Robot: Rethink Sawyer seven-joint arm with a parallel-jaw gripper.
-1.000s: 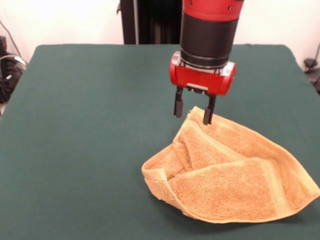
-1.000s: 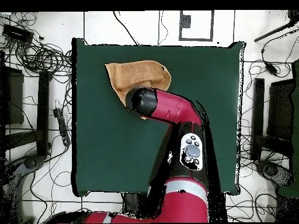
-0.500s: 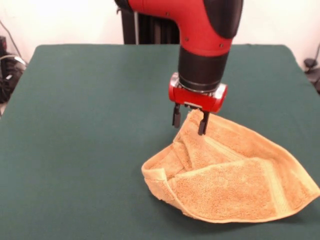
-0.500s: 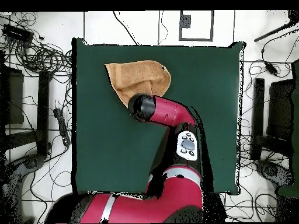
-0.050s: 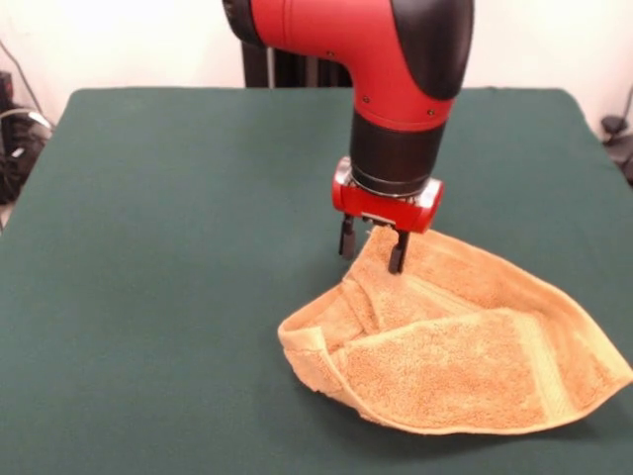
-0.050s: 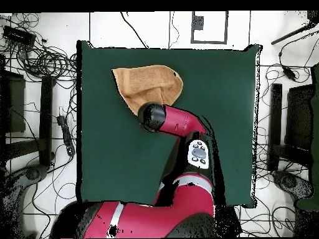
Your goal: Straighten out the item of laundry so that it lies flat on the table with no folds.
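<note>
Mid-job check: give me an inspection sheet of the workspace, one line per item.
Surface: green table, bare apart from the towel.
Job's things: orange-tan towel, folded over itself and bunched, not flat.
Clutter: nothing seen on the table.
Grippers: gripper open, fingers astride the towel's raised far corner.
Cables: tangled cables on the floor beside the table.
Surroundings: white wall behind; dark stands on the floor at both sides in the overhead view.
</note>
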